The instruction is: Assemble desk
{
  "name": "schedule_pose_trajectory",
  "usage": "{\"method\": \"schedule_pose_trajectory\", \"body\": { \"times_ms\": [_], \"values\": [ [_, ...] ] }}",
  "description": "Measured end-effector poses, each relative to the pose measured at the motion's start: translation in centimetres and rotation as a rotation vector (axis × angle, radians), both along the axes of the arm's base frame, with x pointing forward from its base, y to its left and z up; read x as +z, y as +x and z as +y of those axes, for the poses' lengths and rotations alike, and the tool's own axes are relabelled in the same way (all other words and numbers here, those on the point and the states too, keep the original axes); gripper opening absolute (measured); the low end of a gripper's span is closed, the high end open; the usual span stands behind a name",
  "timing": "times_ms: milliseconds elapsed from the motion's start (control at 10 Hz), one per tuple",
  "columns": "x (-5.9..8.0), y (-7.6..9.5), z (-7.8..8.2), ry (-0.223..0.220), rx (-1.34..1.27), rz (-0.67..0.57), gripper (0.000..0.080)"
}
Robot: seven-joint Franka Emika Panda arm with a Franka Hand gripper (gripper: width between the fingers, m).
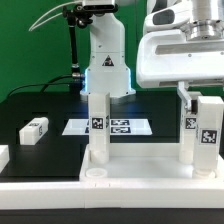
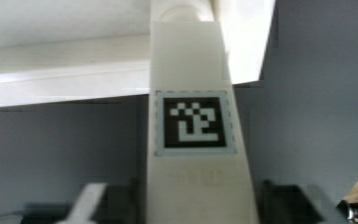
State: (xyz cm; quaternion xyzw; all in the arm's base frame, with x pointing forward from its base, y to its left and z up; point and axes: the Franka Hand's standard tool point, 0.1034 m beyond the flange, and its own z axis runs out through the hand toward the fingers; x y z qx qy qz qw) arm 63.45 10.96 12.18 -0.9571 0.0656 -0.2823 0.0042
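Gripper [image 1: 192,98] comes down from above at the exterior view's right and pinches the held leg [image 1: 208,140] near its upper end, the jaws closed against two opposite sides of the post. In the wrist view the same post runs straight up between the two fingers [image 2: 91,203], with its black-and-white tag [image 2: 195,124] facing the camera. The held leg stands upright over the desk top [image 1: 130,185], toward that top's near corner on the exterior view's right. Its foot is partly hidden by the rim, so I cannot tell whether it is seated or only resting there.

The desk top lies flat along the bench [image 1: 40,105] edge nearest the exterior camera. At its far corner on the exterior view's left a standing leg [image 1: 100,130] is upright, tag toward the camera. Just in front of it, at the near corner on that side, a round socket [image 1: 95,172] is open.

A loose leg [image 1: 35,128] lies on its side on the bench, toward the edge at the exterior view's left and well apart from the desk top. The marker board [image 1: 128,127] lies flat mid-bench behind the standing leg. The robot base [image 1: 106,65] stands by the far edge.
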Motion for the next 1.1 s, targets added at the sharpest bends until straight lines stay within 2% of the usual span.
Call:
{"method": "schedule_pose_trajectory", "body": {
  "times_ms": [100, 200, 300, 400, 800, 1000, 1100],
  "values": [
    [0.0, 0.0, 0.0, -0.001, 0.001, 0.000, 0.0477],
    [0.0, 0.0, 0.0, -0.001, 0.002, 0.000, 0.0590],
    [0.0, 0.0, 0.0, -0.002, 0.002, 0.001, 0.0590],
    [0.0, 0.0, 0.0, -0.002, 0.003, 0.001, 0.0640],
    [-0.1, 0.0, -0.2, -0.007, 0.006, 0.018, 0.0649],
    [1.6, 1.5, -1.0, -0.009, 0.004, 0.062, 0.0649],
    [1.6, 1.7, -1.5, -0.014, 0.004, 0.090, 0.0649]
  ]
}}
